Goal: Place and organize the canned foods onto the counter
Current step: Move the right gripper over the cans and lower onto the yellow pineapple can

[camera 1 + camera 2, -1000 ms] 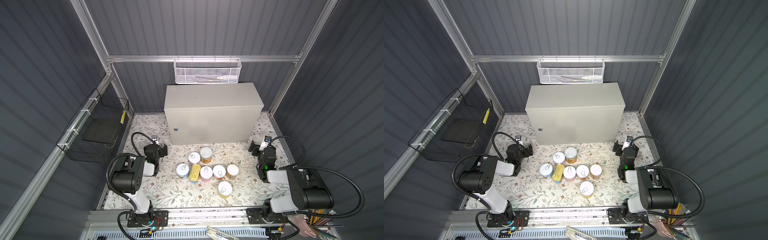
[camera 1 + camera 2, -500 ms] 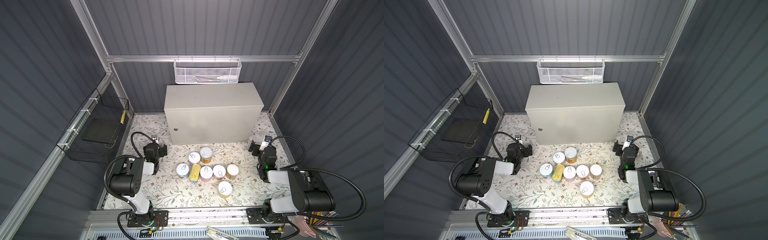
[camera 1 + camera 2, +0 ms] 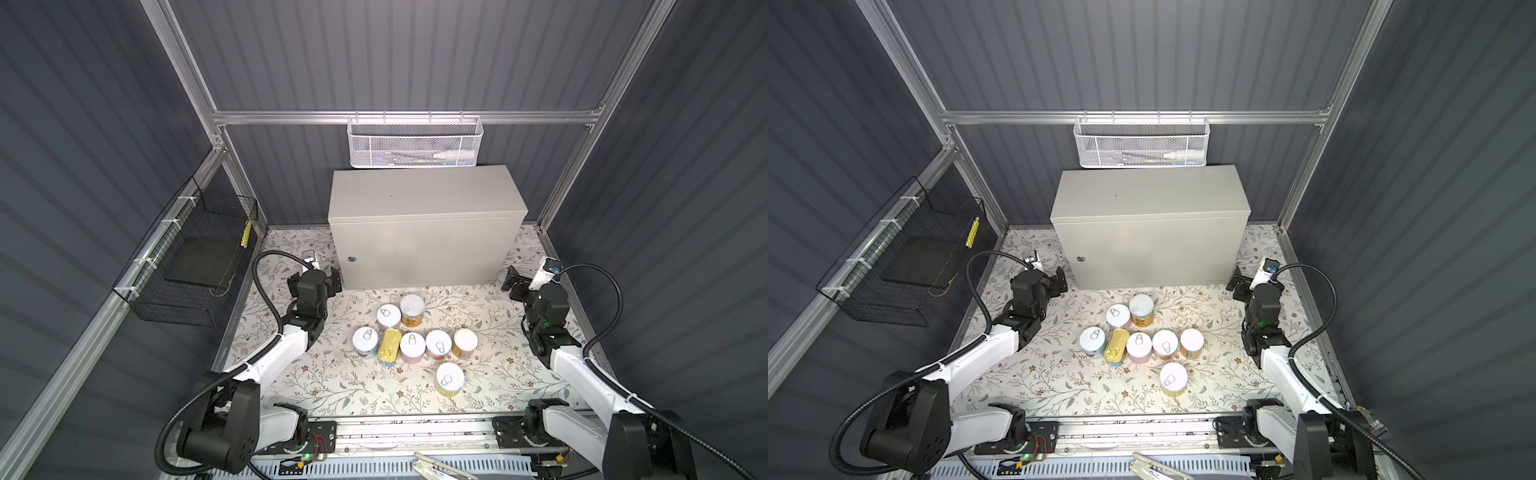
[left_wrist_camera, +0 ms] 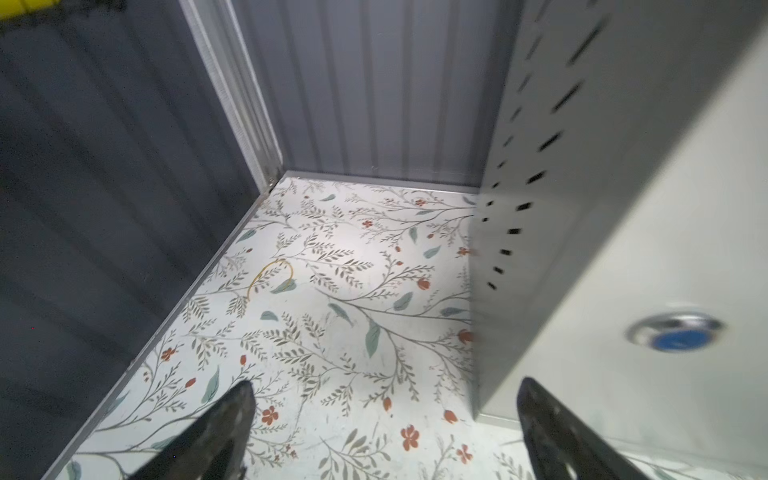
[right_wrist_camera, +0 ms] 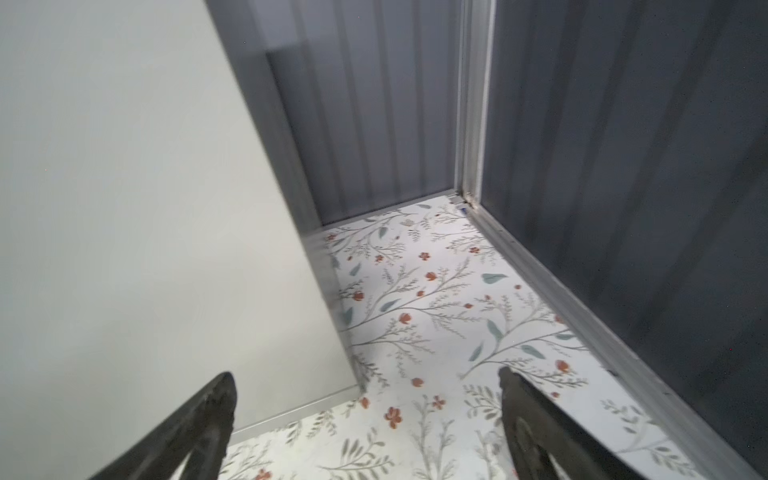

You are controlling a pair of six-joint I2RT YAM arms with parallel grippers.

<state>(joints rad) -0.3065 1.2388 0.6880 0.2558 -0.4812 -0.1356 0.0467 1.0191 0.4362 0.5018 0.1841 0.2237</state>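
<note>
Several round canned foods [image 3: 411, 332] [image 3: 1142, 332] with pale lids stand grouped on the floral floor in front of the counter. Among them lies a gold rectangular tin [image 3: 389, 347]. One yellow can [image 3: 449, 378] stands apart, nearer the front. The counter [image 3: 424, 195] [image 3: 1150, 195] is a light-grey box with a bare flat top and a round lock [image 4: 675, 332]. My left gripper [image 3: 316, 277] [image 4: 384, 390] is open and empty at the counter's [image 4: 665, 249] front left corner. At the counter's [image 5: 124, 208] front right corner my right gripper [image 3: 524, 279] [image 5: 365, 376] is open and empty.
A white mesh basket [image 3: 413, 143] hangs on the back rail above the counter. A black wire basket [image 3: 195, 257] hangs on the left wall. A rubber band [image 4: 270, 274] lies on the floor left of the counter. Dark walls and aluminium posts enclose the floor.
My left gripper has risen. The right gripper has risen too; the cans have not moved.
</note>
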